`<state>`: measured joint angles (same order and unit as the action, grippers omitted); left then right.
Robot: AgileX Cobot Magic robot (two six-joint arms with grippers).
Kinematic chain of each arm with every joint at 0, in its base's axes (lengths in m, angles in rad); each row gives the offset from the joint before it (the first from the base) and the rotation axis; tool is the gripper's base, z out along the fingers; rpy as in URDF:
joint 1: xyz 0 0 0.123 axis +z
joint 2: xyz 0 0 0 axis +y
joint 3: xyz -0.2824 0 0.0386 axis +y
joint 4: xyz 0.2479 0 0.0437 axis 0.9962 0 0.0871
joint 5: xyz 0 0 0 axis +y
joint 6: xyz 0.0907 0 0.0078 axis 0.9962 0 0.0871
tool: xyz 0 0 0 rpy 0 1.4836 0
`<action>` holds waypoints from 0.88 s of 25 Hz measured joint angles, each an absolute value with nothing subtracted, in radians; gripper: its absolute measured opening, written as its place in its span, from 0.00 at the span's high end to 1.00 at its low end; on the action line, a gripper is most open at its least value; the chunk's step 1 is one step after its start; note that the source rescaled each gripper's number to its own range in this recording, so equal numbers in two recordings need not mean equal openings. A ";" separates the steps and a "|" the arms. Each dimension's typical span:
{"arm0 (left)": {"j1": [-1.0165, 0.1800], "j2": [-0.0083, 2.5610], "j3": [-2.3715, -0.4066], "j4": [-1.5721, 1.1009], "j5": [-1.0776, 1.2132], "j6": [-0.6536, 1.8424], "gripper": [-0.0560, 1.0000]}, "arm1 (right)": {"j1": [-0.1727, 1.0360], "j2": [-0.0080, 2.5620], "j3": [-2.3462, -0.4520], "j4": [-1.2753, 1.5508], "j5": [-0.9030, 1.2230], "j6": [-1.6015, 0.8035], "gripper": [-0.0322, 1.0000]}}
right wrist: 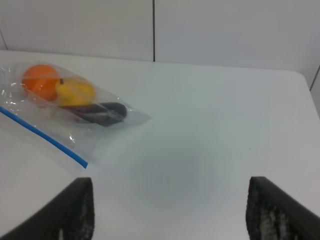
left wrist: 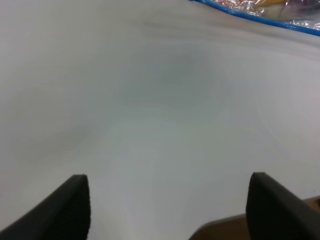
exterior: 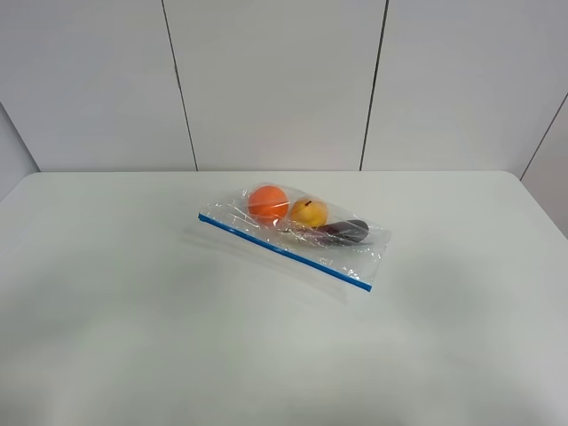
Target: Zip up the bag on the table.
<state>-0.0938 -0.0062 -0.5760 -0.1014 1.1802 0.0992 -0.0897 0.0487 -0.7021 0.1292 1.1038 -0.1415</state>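
The clear bag (exterior: pixel 311 240) lies near the middle of the white table (exterior: pixel 133 337). Its blue zipper strip (exterior: pixel 284 252) runs along the near long edge. An orange fruit (exterior: pixel 267 202), a yellow one (exterior: pixel 309 212) and a dark purple one (exterior: pixel 348 230) show through it. In the left wrist view the strip (left wrist: pixel 260 17) and part of the bag show, far from my open left gripper (left wrist: pixel 167 205). In the right wrist view the bag (right wrist: pixel 65 110) lies ahead and to one side of my open right gripper (right wrist: pixel 167 207). Neither gripper shows in the exterior high view.
A white panelled wall (exterior: pixel 284 80) stands behind the table's far edge. The table's front edge (left wrist: pixel 260 222) shows in the left wrist view close to the left gripper.
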 joint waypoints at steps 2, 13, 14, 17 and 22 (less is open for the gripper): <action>-0.094 -0.006 -0.573 -0.101 1.179 0.099 0.00 | -0.090 0.046 -0.693 0.125 1.104 -0.140 0.10; -0.094 -0.006 -0.573 -0.101 1.176 0.099 0.00 | -0.090 0.042 -0.531 0.110 1.063 -0.139 0.10; -0.094 -0.006 -0.573 -0.101 1.176 0.099 0.00 | -0.090 0.042 -0.517 0.109 1.061 -0.139 0.10; -0.094 -0.006 -0.573 -0.101 1.176 0.099 0.00 | -0.090 0.042 -0.506 0.109 1.049 -0.128 0.10; -0.094 -0.006 -0.573 -0.101 1.176 0.099 0.00 | -0.090 0.042 -0.490 0.099 1.033 -0.108 0.10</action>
<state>-0.0938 -0.0062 -0.5735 -0.1014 1.1763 0.0992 -0.0897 0.0417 -0.4904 0.0994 1.0329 -0.1078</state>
